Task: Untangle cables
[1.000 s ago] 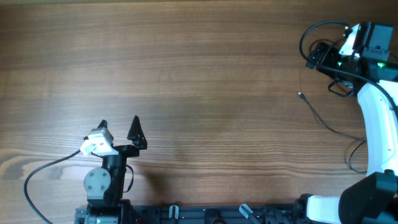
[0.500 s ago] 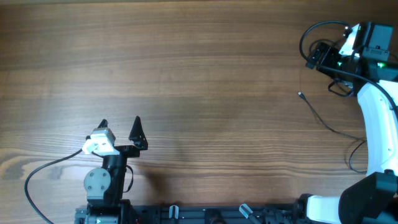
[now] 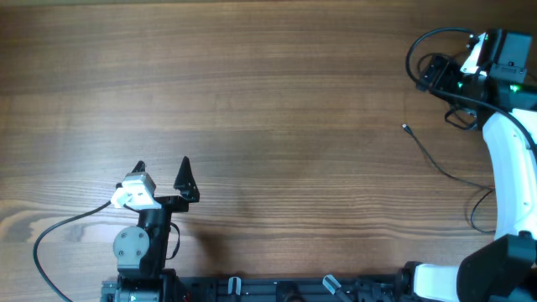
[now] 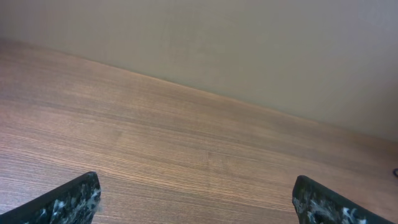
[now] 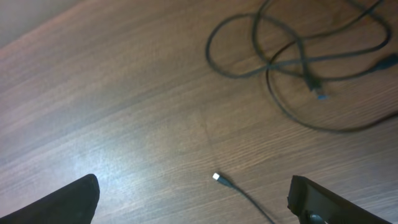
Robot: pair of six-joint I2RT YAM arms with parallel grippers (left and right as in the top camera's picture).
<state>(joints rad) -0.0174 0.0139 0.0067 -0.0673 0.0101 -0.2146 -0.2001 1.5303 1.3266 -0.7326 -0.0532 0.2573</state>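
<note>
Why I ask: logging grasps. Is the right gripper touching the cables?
Apart. Right wrist view: the right gripper is open and empty, with table visible between each finger and the cables.

I see the counter in warm brown, with fine straight wood grain running across it. The cables are black; one plug has a blue tip and another plug end looks pale. The left fingers are black flecked with white, and the right fingers look plain dark. The wall is beige.
</note>
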